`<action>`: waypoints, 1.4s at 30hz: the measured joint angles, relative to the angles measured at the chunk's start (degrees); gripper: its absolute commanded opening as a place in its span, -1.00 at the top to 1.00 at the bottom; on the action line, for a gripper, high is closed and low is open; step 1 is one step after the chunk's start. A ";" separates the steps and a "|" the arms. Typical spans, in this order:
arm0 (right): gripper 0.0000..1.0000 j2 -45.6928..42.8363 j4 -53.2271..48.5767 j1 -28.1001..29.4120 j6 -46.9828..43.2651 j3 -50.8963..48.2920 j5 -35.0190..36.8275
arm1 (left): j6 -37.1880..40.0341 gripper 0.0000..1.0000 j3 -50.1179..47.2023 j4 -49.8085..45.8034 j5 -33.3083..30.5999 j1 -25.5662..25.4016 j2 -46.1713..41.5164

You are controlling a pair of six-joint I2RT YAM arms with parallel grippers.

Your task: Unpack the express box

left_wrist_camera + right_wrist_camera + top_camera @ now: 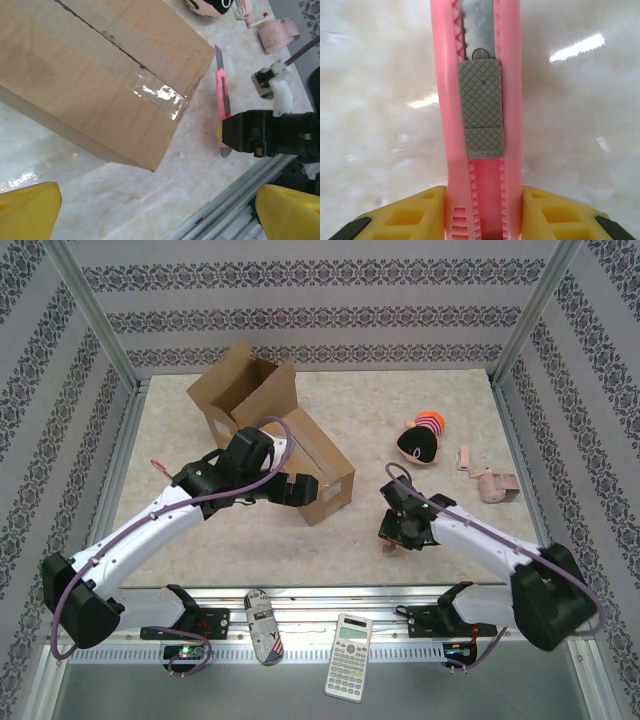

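Observation:
The express box is a brown carton sealed with clear tape, lying left of the table's middle; its taped corner shows in the left wrist view. My left gripper hovers at the box's near end, wide open, with nothing between its yellow fingers. A pink utility knife lies on the table to the right of the box, blade pointing away. My right gripper sits over its handle. Both yellow pads press against the sides of the knife.
An open, empty-looking cardboard box stands behind the sealed one. A plush toy and pink items lie at the right. A calculator and a striped object rest on the front rail.

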 measured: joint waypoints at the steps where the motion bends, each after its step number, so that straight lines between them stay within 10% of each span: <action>1: 0.31 -2.82 -0.22 0.00 -1.42 0.26 0.00 | -0.02 -1.00 0.00 0.46 0.81 0.00 0.26; 10: 0.32 -16.50 -3.85 0.02 -16.24 9.49 -4.74 | -1.42 -1.00 2.64 7.34 8.87 -0.52 4.63; 31: 0.33 -8.37 -4.24 5.90 -31.17 22.38 -13.35 | -9.09 -1.00 8.61 22.40 11.10 -4.17 14.49; 42: 0.34 -8.41 -3.06 6.16 -30.51 22.43 -13.07 | -7.93 -0.55 11.93 21.59 8.98 -4.28 16.68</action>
